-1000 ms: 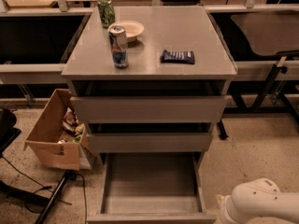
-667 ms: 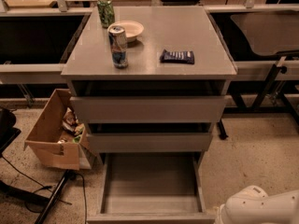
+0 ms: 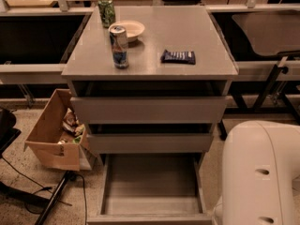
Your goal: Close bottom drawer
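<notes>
The bottom drawer (image 3: pixel 150 184) of the grey cabinet (image 3: pixel 178 36) is pulled far out, showing its bare grey tray interior; its front runs along the lower edge of the view. The middle drawer (image 3: pixel 150 143) and top drawer (image 3: pixel 149 109) stand slightly out. My white arm (image 3: pixel 262 172) fills the lower right corner, just right of the open bottom drawer. My gripper is out of view, hidden past the arm.
On the cabinet top stand a green can (image 3: pixel 107 11), a blue-and-white can (image 3: pixel 119 46), a small bowl (image 3: pixel 127 30) and a dark snack packet (image 3: pixel 178 56). A cardboard box (image 3: pixel 51 130) of items sits on the floor at left, with black cables (image 3: pixel 28 182) and a stand leg.
My white arm has come much larger into the lower right of the view. The drawers and the things on top have not moved.
</notes>
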`<state>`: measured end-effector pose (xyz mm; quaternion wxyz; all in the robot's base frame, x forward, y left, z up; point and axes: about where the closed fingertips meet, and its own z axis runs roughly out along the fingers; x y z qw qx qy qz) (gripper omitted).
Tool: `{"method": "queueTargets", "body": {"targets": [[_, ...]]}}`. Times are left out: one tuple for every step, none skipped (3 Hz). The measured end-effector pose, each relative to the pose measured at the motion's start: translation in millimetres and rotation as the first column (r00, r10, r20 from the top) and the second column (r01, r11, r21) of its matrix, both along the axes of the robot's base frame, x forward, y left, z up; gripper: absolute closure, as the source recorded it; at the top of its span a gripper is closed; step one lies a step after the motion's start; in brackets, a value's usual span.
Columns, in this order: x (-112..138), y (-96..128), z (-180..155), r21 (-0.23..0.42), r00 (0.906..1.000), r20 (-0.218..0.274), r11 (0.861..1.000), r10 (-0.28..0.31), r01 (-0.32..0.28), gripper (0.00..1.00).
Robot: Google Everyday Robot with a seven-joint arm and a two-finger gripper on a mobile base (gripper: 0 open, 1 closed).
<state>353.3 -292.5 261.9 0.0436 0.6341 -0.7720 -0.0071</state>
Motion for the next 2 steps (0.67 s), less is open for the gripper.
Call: {"method": "queueTargets", "body": {"targets": [[12.0, 16.8, -44.5, -0.017, 0.9997, 0.02, 1.0, -0.018, 0.018, 1.0], [12.4, 15.1, -42.5, -0.019, 0.9996, 0.028, 1.0, -0.006, 0.006, 1.0]]}}
